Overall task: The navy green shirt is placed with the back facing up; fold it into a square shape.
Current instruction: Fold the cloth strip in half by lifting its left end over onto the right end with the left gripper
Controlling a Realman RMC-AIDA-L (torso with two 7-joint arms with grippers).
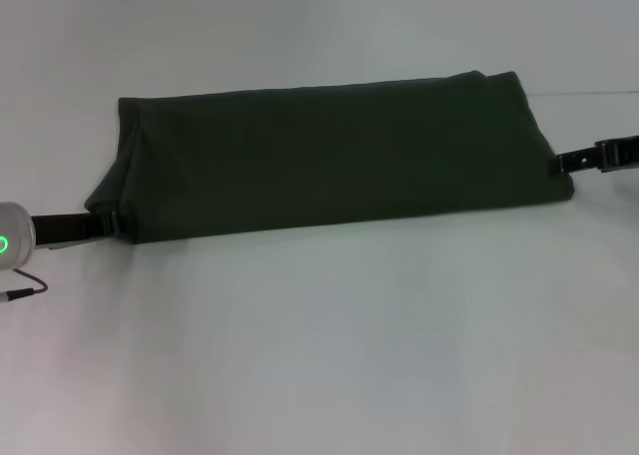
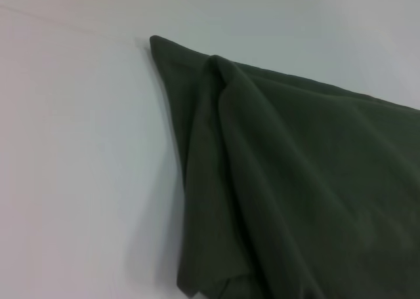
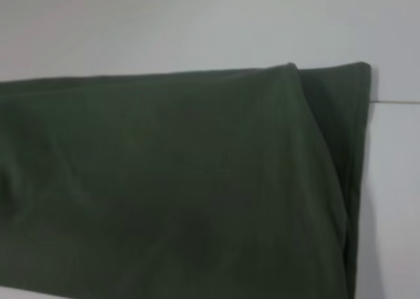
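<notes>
The navy green shirt (image 1: 329, 161) lies across the white table as one long dark band, doubled over on itself. Its left end rises in a tent-like fold. My left gripper (image 1: 112, 223) is at the band's near left corner, shut on the fabric there. My right gripper (image 1: 559, 163) is at the near right corner, still open. In the left wrist view the shirt (image 2: 302, 181) drapes in soft folds up toward the camera. The right wrist view shows the shirt (image 3: 164, 181) with its layered right edge. Neither wrist view shows fingers.
The white table (image 1: 329, 355) spreads wide in front of the shirt. At the left edge sits my left arm's wrist with a green light (image 1: 6, 241), and a thin cable (image 1: 22, 289) hangs below it. A faint seam line (image 1: 589, 93) crosses the table at the far right.
</notes>
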